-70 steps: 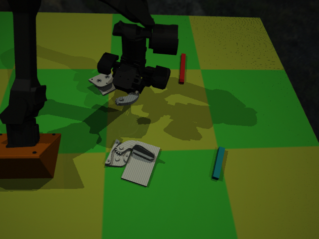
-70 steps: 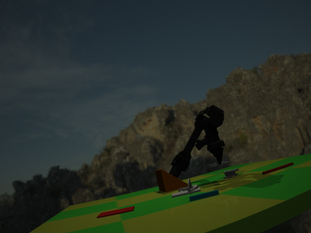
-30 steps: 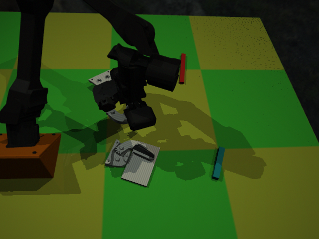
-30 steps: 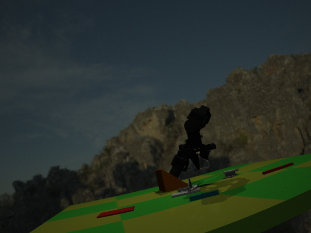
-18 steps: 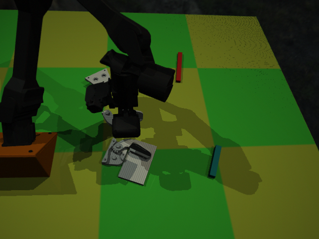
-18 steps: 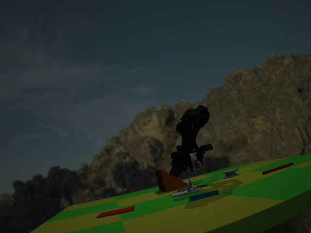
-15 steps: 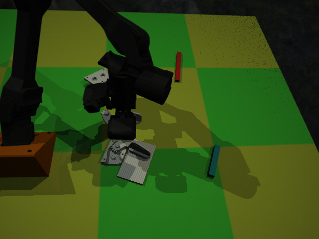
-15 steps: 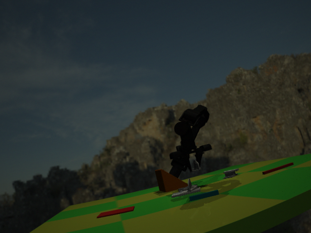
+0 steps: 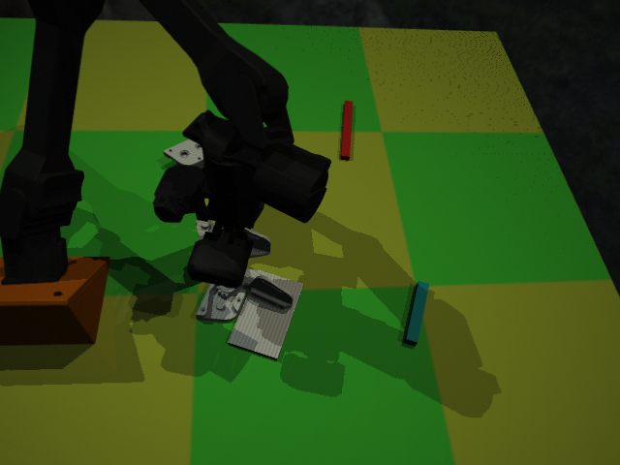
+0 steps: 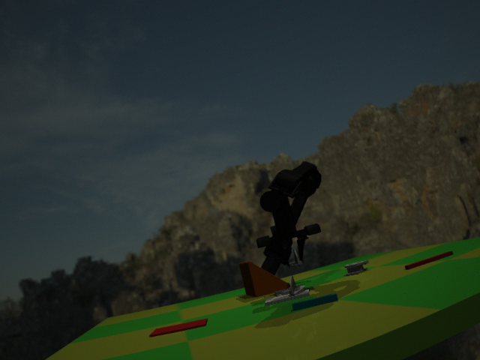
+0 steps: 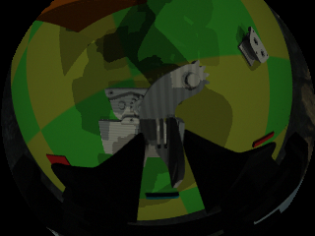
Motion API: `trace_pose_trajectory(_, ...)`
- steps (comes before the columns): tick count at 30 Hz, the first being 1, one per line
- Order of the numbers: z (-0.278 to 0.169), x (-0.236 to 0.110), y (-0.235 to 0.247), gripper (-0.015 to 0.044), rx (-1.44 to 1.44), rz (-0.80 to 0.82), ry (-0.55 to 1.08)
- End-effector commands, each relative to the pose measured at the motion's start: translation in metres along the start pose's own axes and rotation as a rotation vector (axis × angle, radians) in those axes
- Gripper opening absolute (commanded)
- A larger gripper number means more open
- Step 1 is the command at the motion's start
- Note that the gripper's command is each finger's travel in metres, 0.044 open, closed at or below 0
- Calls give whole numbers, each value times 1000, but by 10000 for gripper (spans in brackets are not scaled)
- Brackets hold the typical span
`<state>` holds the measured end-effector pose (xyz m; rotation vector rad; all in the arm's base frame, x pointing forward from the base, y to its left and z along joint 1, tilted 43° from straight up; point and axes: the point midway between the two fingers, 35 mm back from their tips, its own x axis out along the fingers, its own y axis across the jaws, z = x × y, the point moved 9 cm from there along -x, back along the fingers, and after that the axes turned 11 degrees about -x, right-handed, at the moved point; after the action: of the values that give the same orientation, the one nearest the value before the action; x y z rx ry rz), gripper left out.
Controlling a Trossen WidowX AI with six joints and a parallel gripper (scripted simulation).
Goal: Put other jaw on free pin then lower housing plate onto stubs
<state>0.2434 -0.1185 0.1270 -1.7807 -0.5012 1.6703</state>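
My gripper point(image 11: 163, 136) is shut on the loose grey jaw point(image 9: 259, 244) point(image 10: 295, 262) point(image 11: 159, 100), holding it in the air above the table. Its round hole and gear teeth point away from the fingers in the wrist view. The grey base point(image 9: 212, 311) point(image 11: 114, 94) lies on the table with a ribbed rectangular part point(image 9: 264, 332) point(image 11: 115, 138). The mounted jaw point(image 9: 272, 294) lies over that part; the held jaw partly hides it in the wrist view. The housing plate point(image 9: 181, 153) point(image 10: 355, 267) point(image 11: 256, 45) rests apart from the base, partly behind the arm in the top view.
A teal bar point(image 9: 417, 314) point(image 10: 314, 302) point(image 11: 162, 196) lies beyond the ribbed part. A red bar point(image 9: 346, 131) point(image 10: 428, 260) point(image 11: 263, 140) and another red bar point(image 10: 178, 328) point(image 11: 58, 159) lie farther off. An orange wedge block point(image 9: 45, 323) point(image 10: 259, 280) stands by the arm.
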Motion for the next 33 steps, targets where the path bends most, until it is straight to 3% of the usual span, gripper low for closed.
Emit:
trace_pose_trajectory(1,0,0,1,134,11,4,0)
trace_pose_trajectory(18,0,0,2,134,-4,4,0)
trace_pose_trajectory(33,-14,-2,44,134,-4,8,1)
